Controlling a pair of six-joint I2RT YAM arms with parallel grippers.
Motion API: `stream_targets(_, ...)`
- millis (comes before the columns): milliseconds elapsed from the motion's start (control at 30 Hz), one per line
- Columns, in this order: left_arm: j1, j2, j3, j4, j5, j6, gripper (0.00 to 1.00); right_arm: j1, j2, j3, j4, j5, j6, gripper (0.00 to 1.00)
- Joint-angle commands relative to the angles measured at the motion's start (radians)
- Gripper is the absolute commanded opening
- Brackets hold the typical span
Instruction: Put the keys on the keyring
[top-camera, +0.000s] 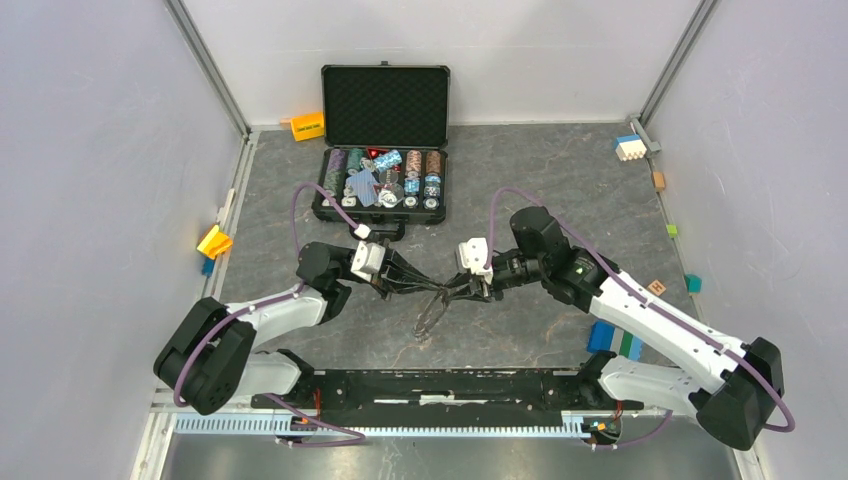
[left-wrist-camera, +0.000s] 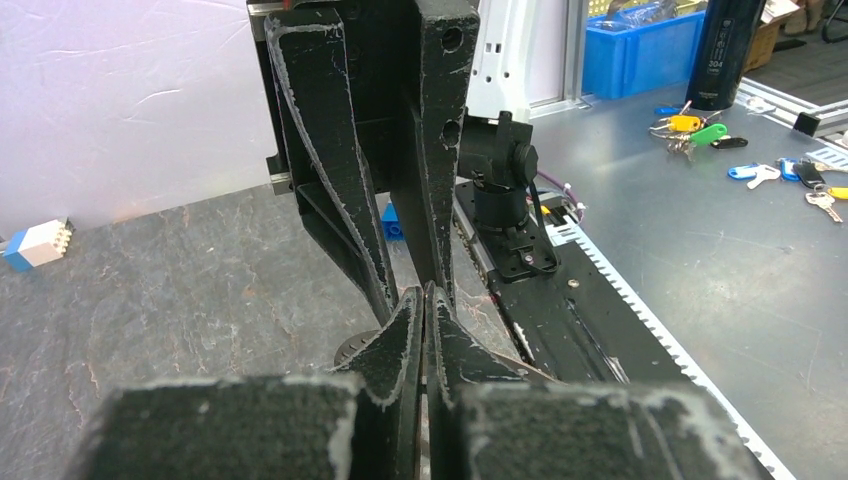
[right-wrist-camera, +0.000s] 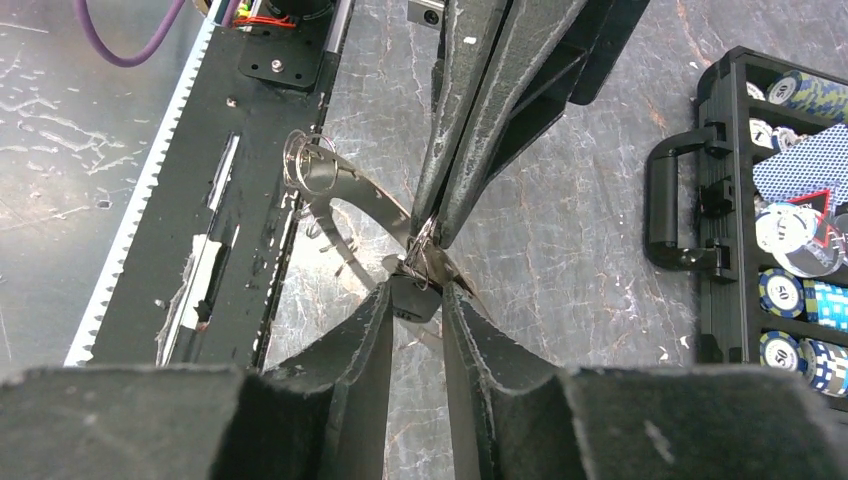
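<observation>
Keyring mid-table, half hidden from me.
Left gripper, fingers pressed together, pinches its edge; right gripper seems to nip a dark key there. Open case holds poker chips.

The left gripper and right gripper meet tip to tip over mid-table, leaving no way between them. The keyring hangs from the left's pinched tips and a dark key sits in the right's. Just behind stands the open black case, its handle facing the tips. A black rail closes the near edge, while bare tabletop lies open right of the case.
</observation>
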Motion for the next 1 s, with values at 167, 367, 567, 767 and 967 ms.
stream_targets(167,-0.007,0.000,0.033,0.037,-0.016,0.015,0.02,-0.004,0.001,0.050,0.051,-0.055,0.040,0.28)
stream_targets(367,-0.006,0.009,0.035,0.019,-0.026,0.031,0.02,-0.004,0.007,0.054,0.056,-0.074,0.049,0.23)
stream_targets(567,-0.007,0.013,0.034,-0.008,-0.043,0.059,0.02,-0.004,0.016,0.059,0.068,-0.085,0.068,0.17)
stream_targets(767,-0.007,0.012,0.035,-0.019,-0.056,0.070,0.02,-0.003,0.021,0.053,0.085,-0.064,0.089,0.08)
stream_targets(967,-0.007,0.002,0.029,-0.065,-0.051,0.110,0.02,-0.004,0.009,0.058,0.068,0.017,0.077,0.00)
